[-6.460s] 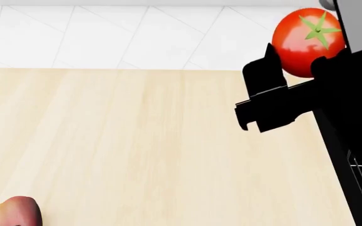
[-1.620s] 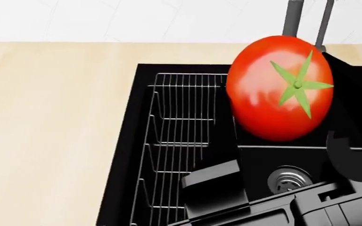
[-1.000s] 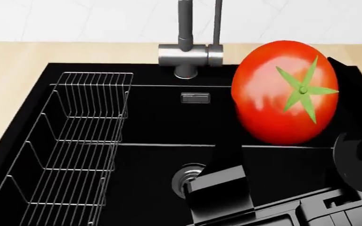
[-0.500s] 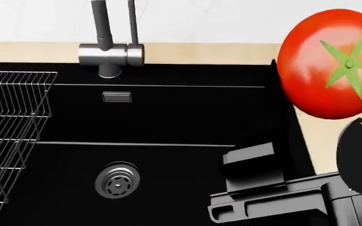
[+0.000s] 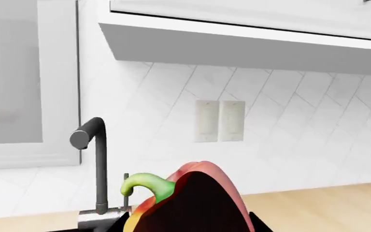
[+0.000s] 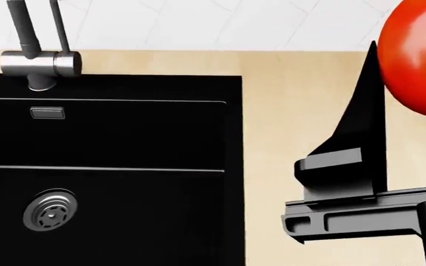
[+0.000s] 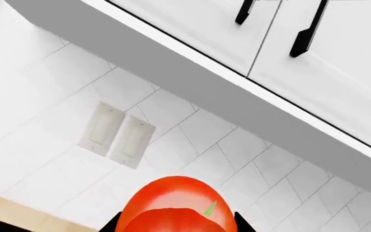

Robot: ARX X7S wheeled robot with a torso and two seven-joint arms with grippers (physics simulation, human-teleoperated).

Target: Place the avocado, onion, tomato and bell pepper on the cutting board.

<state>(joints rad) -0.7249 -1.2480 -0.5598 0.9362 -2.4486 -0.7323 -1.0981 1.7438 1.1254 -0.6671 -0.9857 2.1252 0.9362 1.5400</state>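
- Right hand (image 6: 401, 111) is clenched on the tomato (image 6: 420, 58), which sits at the upper right edge of the head frame, partly cut off by the border; the right wrist view shows the same tomato (image 7: 176, 205) low in the frame between two dark finger tips.
- Left hand does not appear in the head view; its wrist view shows the bell pepper (image 5: 195, 200) close against the camera at the bottom of the frame, green stem curling to the left. It is probably gripped, as dark finger tips show on both sides of it.
- Cutting board is in none of the three frames, so which way it lies from either hand cannot be read; that direction is what the coming placement turns on.
- Head view shows only the black sink (image 6: 109, 166) filling the left half, the faucet (image 6: 39, 61) at upper left, and a strip of pale worktop (image 6: 294, 111) between sink and hand.
- Avocado and onion are out of sight.
- Both wrist cameras look up at tiled wall and cabinets, giving no view of the worktop beneath the hands.
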